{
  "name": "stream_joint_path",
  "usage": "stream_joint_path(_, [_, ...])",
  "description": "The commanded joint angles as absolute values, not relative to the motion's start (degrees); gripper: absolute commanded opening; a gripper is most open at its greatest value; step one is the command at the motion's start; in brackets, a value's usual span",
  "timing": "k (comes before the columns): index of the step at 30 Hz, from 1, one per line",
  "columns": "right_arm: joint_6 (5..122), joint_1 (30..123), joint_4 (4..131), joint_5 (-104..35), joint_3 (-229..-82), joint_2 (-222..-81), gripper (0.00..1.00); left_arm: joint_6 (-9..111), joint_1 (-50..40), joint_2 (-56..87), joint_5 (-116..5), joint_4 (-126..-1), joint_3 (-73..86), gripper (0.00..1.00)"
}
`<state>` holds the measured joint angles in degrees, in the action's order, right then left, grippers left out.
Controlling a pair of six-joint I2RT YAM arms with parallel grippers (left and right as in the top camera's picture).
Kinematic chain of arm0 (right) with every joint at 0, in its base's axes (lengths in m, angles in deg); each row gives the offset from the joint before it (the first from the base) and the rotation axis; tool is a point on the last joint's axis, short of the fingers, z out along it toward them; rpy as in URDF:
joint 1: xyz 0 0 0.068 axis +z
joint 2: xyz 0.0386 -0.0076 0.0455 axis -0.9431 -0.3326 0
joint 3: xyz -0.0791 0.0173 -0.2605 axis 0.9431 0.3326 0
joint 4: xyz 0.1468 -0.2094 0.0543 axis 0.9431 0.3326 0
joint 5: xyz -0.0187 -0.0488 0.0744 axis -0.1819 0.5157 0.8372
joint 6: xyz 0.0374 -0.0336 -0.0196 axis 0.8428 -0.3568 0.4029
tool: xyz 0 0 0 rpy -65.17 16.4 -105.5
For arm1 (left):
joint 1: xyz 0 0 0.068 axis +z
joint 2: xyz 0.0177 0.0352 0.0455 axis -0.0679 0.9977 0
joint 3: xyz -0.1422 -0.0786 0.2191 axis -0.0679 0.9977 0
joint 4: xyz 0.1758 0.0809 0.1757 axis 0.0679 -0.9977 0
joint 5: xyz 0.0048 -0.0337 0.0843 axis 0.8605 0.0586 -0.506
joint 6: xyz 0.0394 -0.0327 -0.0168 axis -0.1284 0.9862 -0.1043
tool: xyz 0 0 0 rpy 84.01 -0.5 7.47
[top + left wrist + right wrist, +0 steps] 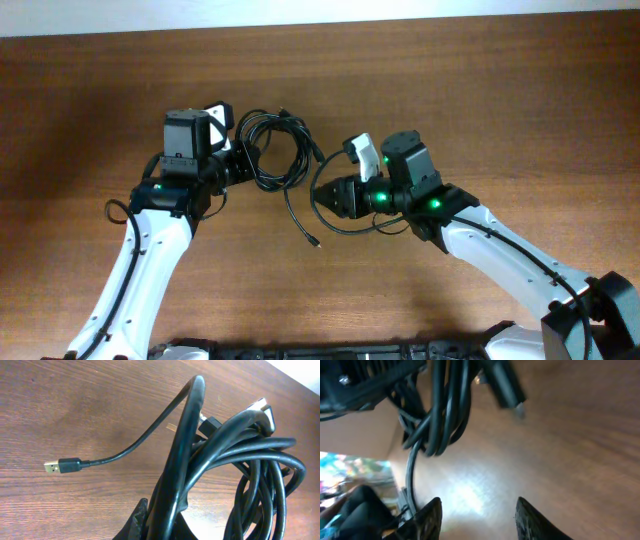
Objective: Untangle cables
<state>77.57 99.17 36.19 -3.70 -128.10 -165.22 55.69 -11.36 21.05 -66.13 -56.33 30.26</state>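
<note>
- Left end effector (238, 160): looks clamped on strands at the left edge of the bundle. Its fingers are mostly hidden under cord in the wrist view, so this is a judgement.
- Right end effector (479, 503): fingers apart, nothing between them. One strand runs just beside one finger, and the bundle hangs ahead of the gap.
- Thin black flexible cables (275, 150): a tangled coil held up above the brown wooden tabletop (480, 100), between the two arms and nearer the left one.
- One tail w/ a small plug end (314, 242) trails out toward the front, apart from the coil. A looser loop sits by the right end effector.
- Left wrist view shows a gold-tipped USB plug (61, 466) hanging above the tabletop, its lead feeding back into the coil.
- Step in hand (judged): left anchors the coil and right picks one strand to draw out.
- To do it well:
  - Take a single strand only, pref. the free tail or outer loop, not the thick of the coil.
  - Close fully before pulling.
  - Pull away from the left arm, low and slow.
  - Watch that the plug doesn't snag in a loop.
- Risk: grabbing 2+ strands would just drag the whole coil and tighten the knot.
</note>
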Motion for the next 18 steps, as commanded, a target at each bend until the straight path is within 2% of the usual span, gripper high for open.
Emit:
stream_joint_path(1, [76.9,99.8,36.5,0.7,-128.2,-165.0,0.47,59.1,-11.4,20.4,-66.3,-55.6,29.5,0.00])
stream_joint_path(6, [74.4,102.2,36.7,0.5,-128.2,-165.0,0.46,68.0,-11.4,20.4,-65.3,-55.7,29.5,0.00])
stream_joint_path(10, [74.4,104.5,36.7,0.6,-128.2,-165.0,0.39,68.0,-11.4,20.4,-65.5,-55.6,29.5,0.00])
stream_joint_path(16, [74.3,106.7,37.2,0.6,-128.2,-165.0,0.40,67.9,-11.4,20.4,-70.9,-55.7,29.5,0.00])
stream_joint_path(18, [73.2,106.7,39.3,0.6,-128.2,-165.0,0.32,67.9,-11.3,20.4,-70.9,-55.6,29.5,0.00])
